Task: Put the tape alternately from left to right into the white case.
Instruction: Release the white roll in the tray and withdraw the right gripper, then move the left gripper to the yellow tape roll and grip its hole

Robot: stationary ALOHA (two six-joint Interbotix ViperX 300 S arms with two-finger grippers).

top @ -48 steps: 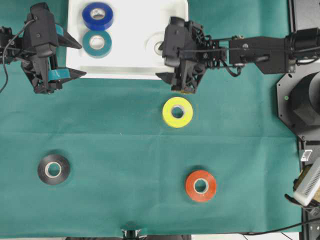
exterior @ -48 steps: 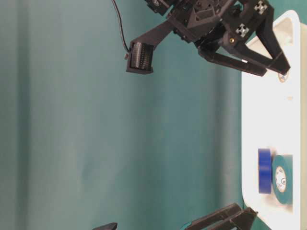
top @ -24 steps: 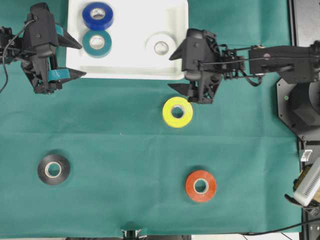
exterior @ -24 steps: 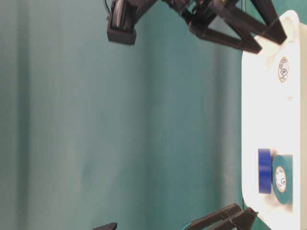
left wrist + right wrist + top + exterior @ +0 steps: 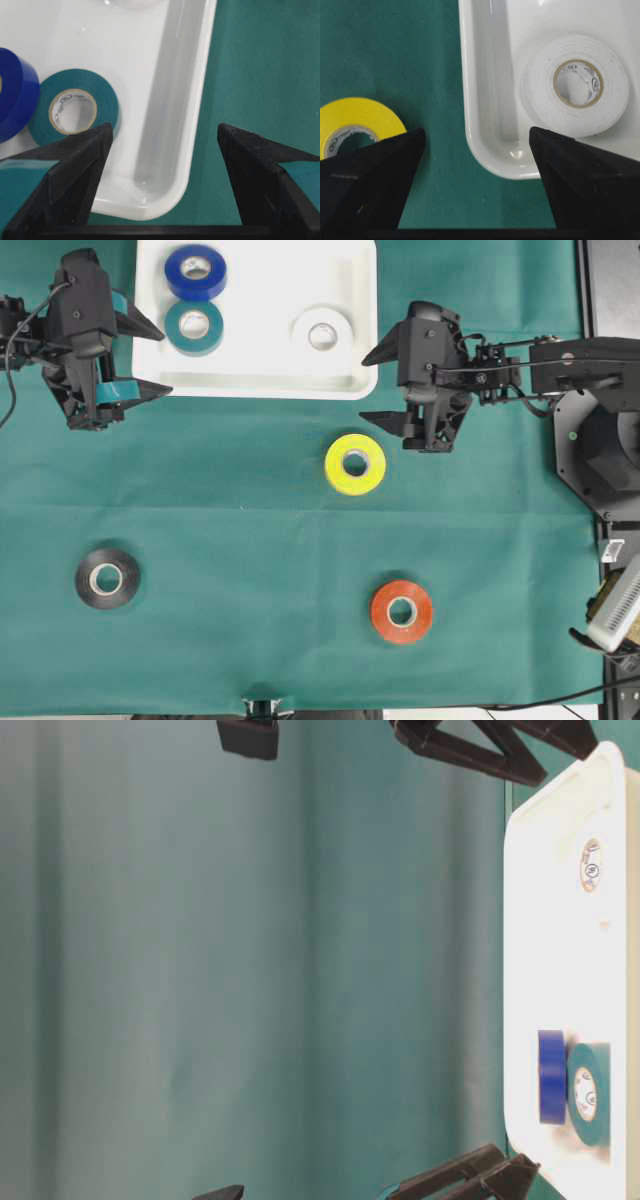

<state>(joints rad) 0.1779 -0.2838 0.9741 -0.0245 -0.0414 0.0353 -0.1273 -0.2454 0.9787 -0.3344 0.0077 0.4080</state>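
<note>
White plastic forms the case (image 5: 256, 370), which serves as the landmark at the top of the green cloth (image 5: 230, 530). Three rolls lie inside it: the blue roll (image 5: 195, 271) and teal roll (image 5: 194, 326) touching each other at its left end, and the white roll (image 5: 321, 332) near its right end. Three rolls remain outside: the yellow roll (image 5: 355, 464) just below the case's right corner, the red-orange roll (image 5: 401, 611) well below that corner, and the black roll (image 5: 107, 578) well below the left corner.

The left gripper (image 5: 140, 358) hangs at the case's left edge, jaws spread wide, holding nothing. The right gripper (image 5: 385, 385) sits just off the case's right corner, jaws equally wide and empty.

Judged from this layout, one deposit is complete and a pickup from the cloth is due. If the alternation holds, the left arm goes next, and the black roll is its nearest candidate: lower the open jaws astride the ring, close across its outer wall, then carry it to a bare part of the case.
</note>
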